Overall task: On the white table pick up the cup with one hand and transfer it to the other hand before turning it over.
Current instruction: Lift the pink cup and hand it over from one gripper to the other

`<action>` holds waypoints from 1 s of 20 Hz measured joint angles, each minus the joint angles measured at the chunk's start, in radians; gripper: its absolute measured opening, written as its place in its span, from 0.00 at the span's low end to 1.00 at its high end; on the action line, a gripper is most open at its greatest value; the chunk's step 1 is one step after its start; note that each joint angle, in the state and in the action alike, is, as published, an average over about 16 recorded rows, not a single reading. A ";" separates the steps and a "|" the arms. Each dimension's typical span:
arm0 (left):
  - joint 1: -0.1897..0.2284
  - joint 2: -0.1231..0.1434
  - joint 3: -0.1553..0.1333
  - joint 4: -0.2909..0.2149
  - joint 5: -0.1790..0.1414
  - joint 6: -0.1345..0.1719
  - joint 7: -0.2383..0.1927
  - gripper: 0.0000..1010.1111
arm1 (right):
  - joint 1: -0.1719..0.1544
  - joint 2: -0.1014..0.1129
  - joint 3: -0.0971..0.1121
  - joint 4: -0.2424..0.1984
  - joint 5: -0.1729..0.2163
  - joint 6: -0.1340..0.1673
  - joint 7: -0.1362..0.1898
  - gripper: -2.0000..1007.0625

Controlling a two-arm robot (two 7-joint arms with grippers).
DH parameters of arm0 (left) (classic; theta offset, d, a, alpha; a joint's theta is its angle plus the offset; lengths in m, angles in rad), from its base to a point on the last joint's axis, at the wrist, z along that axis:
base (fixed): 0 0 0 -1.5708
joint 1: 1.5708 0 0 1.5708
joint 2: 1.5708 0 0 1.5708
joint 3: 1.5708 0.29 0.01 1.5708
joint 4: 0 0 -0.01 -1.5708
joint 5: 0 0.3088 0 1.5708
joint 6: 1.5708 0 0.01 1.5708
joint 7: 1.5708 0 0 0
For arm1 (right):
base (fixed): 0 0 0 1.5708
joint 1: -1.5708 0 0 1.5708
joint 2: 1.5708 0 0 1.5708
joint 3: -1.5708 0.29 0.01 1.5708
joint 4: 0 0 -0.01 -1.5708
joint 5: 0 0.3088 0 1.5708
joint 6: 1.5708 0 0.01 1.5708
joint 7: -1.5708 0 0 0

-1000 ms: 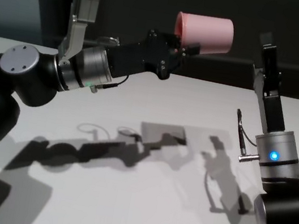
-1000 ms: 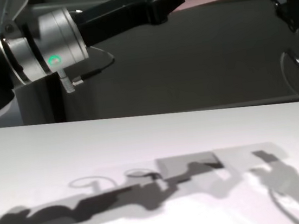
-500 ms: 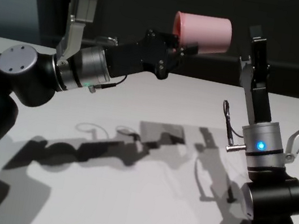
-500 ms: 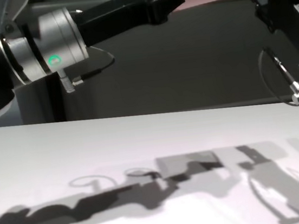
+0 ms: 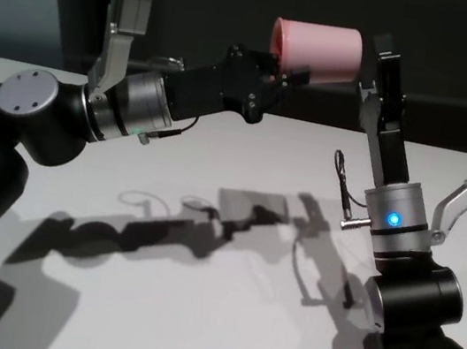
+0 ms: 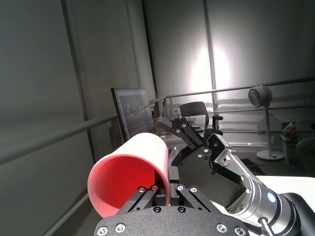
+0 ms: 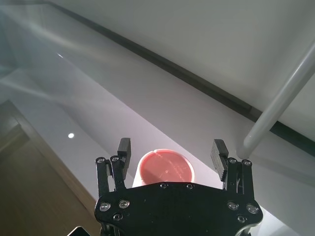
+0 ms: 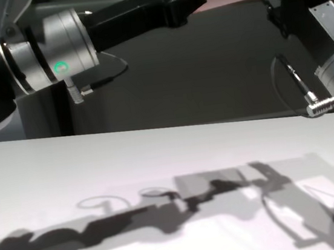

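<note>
Holding the cup sideways by its rim, the left gripper stays clamped so the base points outward. That lets the wide-open, empty right gripper straddle the base for handover.

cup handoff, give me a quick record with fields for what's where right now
cup: pink cup, on its side in the air above the white table, base toward the robot's right
left end effector: left end effector shut on the cup's rim
right end effector: right end effector open, fingers just short of the cup's base, apparently not yet gripping
handoff: not yet done
turn over: not yet done
</note>
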 joint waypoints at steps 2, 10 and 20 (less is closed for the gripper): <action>0.000 0.000 0.000 0.000 0.000 0.000 0.000 0.05 | 0.007 -0.001 -0.007 0.009 0.003 -0.001 0.004 0.99; 0.000 0.000 0.000 0.000 0.000 0.000 0.000 0.05 | 0.029 -0.002 -0.031 0.036 0.019 -0.005 0.018 0.99; 0.000 0.000 0.000 0.000 0.000 0.000 0.000 0.05 | 0.041 -0.001 -0.054 0.061 0.040 -0.012 0.031 0.99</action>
